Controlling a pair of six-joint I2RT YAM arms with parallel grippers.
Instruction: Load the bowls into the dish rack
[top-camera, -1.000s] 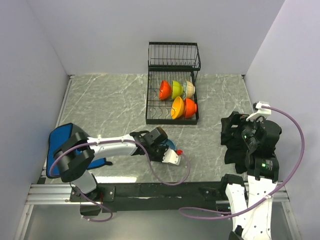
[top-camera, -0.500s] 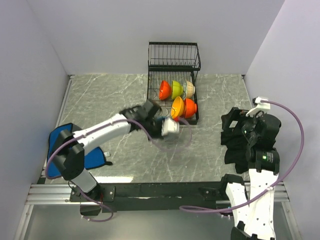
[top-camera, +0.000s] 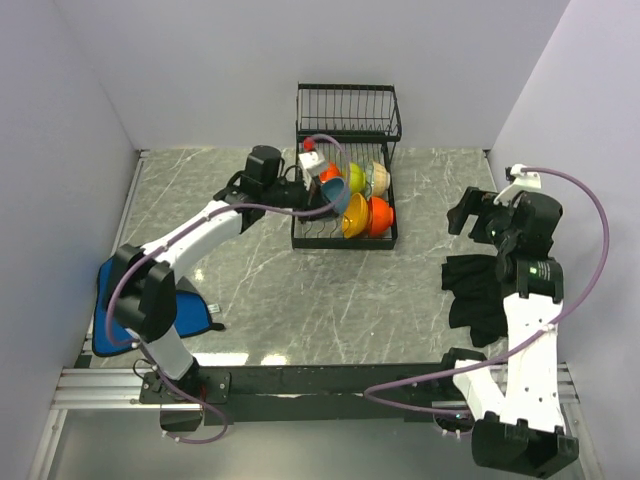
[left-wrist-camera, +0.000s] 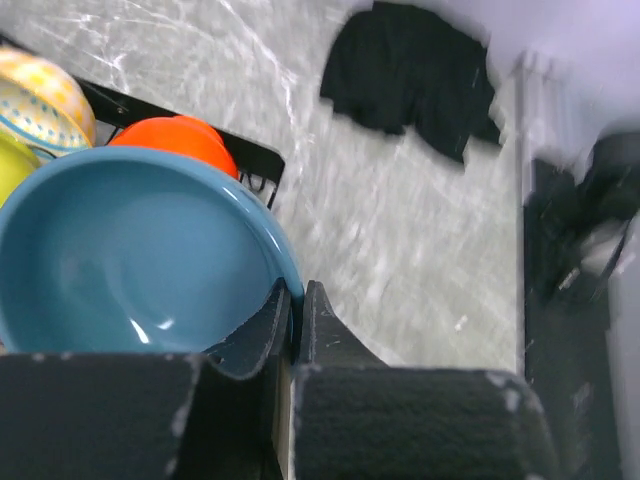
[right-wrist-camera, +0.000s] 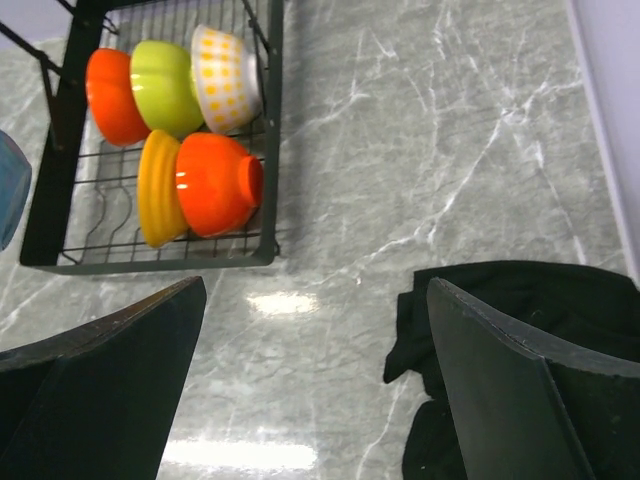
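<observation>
My left gripper (top-camera: 322, 192) is shut on the rim of the blue bowl (top-camera: 337, 206) and holds it tilted over the left part of the black wire dish rack (top-camera: 305, 240). In the left wrist view my fingers (left-wrist-camera: 320, 330) pinch the blue bowl's (left-wrist-camera: 130, 250) rim. In the rack's base stand a red-orange bowl (right-wrist-camera: 110, 95), a lime green bowl (right-wrist-camera: 165, 88), a cream patterned bowl (right-wrist-camera: 225, 78), a golden yellow bowl (right-wrist-camera: 158, 190) and a second red-orange bowl (right-wrist-camera: 215, 180). My right gripper (right-wrist-camera: 320, 400) is open and empty, above the table to the right of the rack.
A black cloth (top-camera: 480, 295) lies on the marble table under the right arm; it also shows in the right wrist view (right-wrist-camera: 520, 320). A blue folded cloth (top-camera: 120, 300) lies at the near left. The rack's upper shelf (top-camera: 348, 112) stands against the back wall.
My left arm has swung from the table's near middle up to the rack, carrying the blue bowl. My right gripper has moved a little farther back.
</observation>
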